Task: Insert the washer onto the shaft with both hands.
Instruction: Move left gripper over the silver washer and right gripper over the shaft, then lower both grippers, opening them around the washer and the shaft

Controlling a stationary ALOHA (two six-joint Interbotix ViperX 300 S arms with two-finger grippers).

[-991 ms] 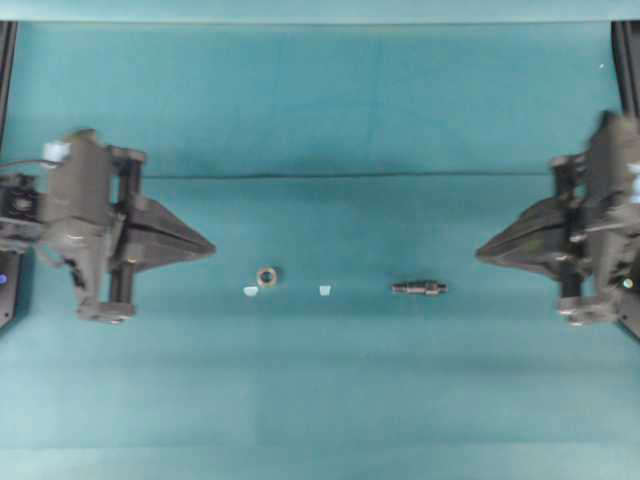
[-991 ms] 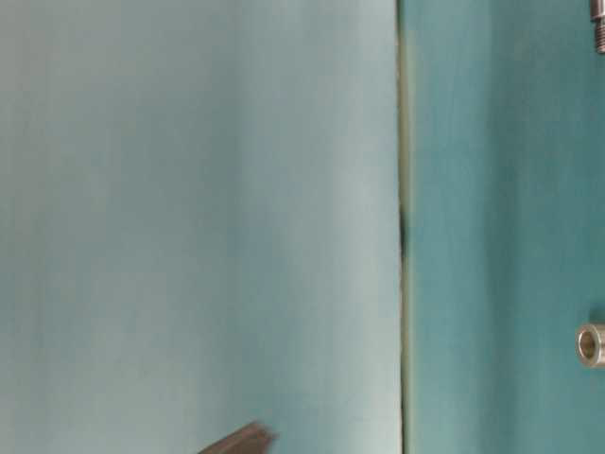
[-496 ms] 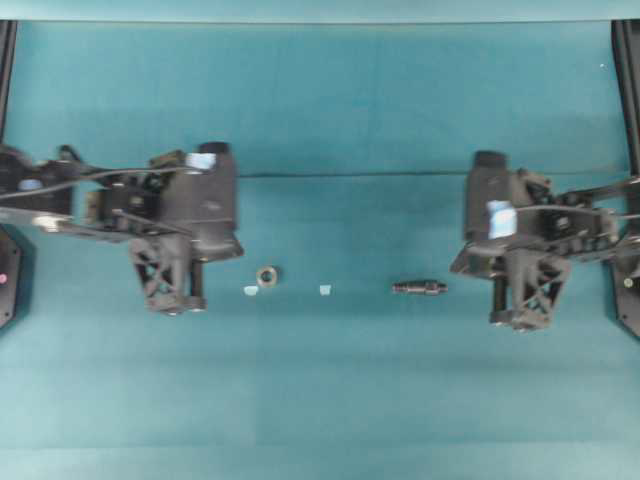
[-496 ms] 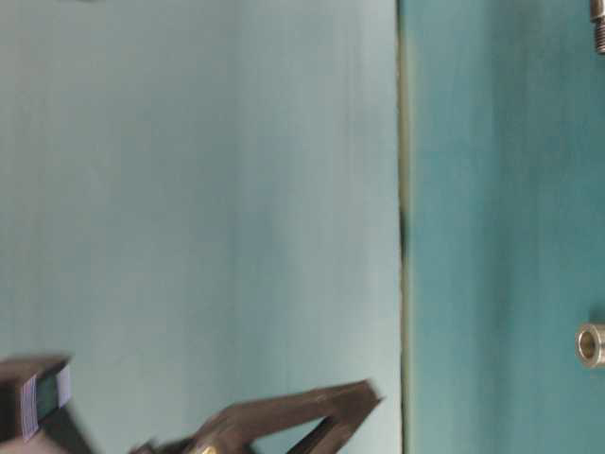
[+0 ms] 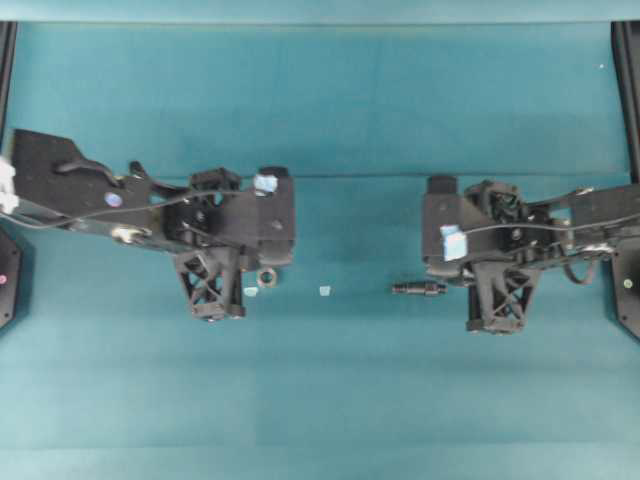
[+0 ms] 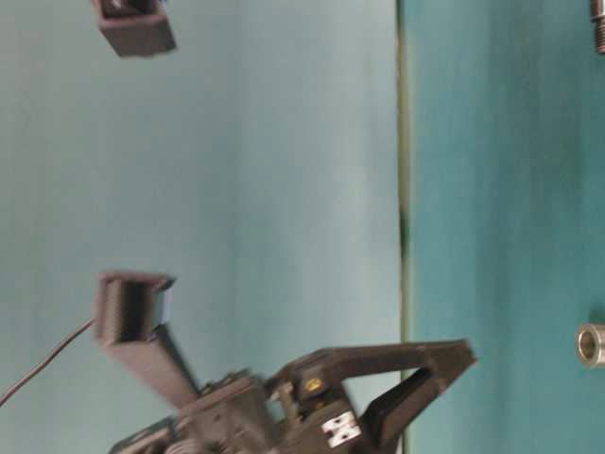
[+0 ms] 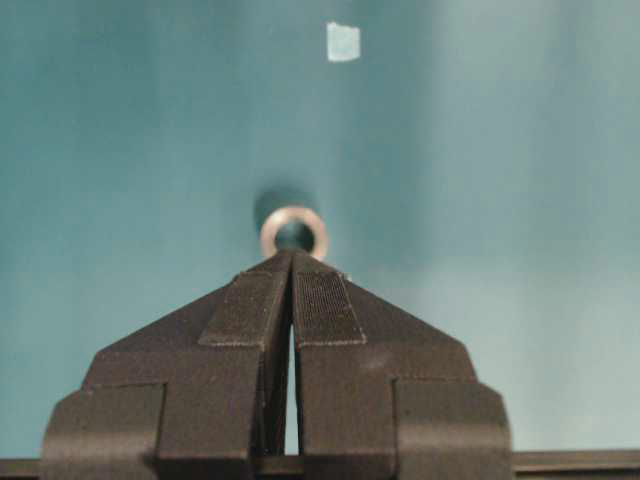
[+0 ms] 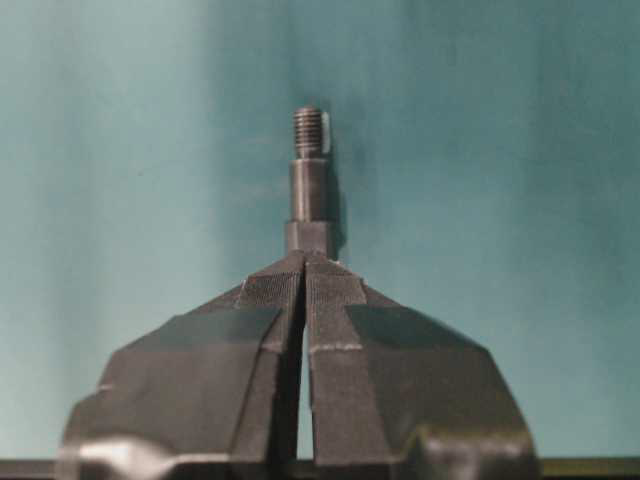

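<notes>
Overhead view: I see the washer [image 5: 266,277] lying on the teal counter [image 5: 330,380], the shaft [image 5: 418,289] well right of it. My left hand [image 7: 292,262] and right hand [image 8: 304,262] hover pinched shut, holding nothing.

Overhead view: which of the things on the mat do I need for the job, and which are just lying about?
Needed:
- washer, flat on the mat beside the left pincer
- shaft, lying on its side beside the right pincer
- both pincers, shut and holding nothing

Lying about:
- pale-blue tape scrap between washer and shaft
- second scrap next to the washer
</notes>
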